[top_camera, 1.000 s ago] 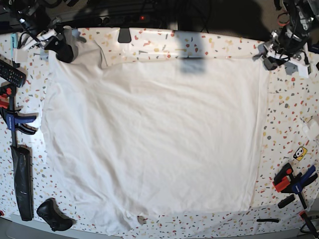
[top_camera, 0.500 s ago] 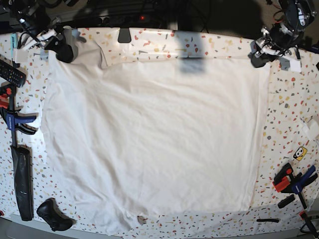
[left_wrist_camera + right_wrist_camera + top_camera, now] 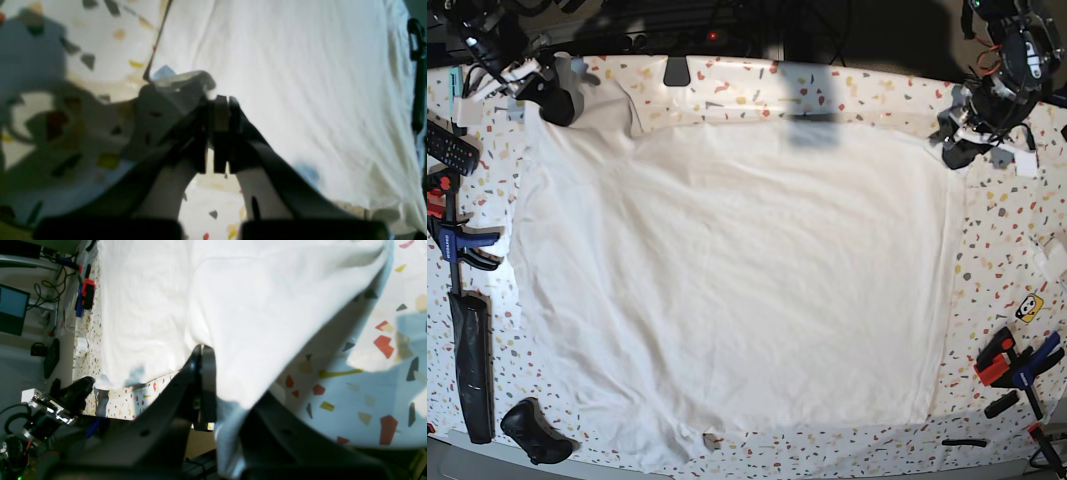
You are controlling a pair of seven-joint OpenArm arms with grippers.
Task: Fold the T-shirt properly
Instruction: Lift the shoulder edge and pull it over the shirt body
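Base view shows the T-shirt (image 3: 727,290) lying flat and spread out over most of the speckled surface (image 3: 1007,230). Its near hem runs along the near edge of the surface, with a small fold at the near left corner. A black clamp (image 3: 462,300) lies by the left edge, and orange and blue clamps (image 3: 1017,362) sit near the right edge, both off the cloth.

Farther back, the two arms are at the far corners of the shirt. The right pincer (image 3: 206,386) is at the far left corner. Its jaws are pressed together with white cloth between them, so it holds the shirt there. The cloth rises well up from the surface there.

The left pincer (image 3: 218,110) is at the far right corner. Its jaws are close together right at the shirt's edge. A small bit of cloth looks bunched at the tips, but the picture is blurry, so I cannot be sure it has a good hold.

I think the step now is to get both far corners held, ready to fold the shirt toward the near edge. To do it well, the left pincer should have a real bite of cloth, not just the very edge. Then both arms should lift together, at the same height, and keep the cloth pulled gently tight between them so no new wrinkles come.
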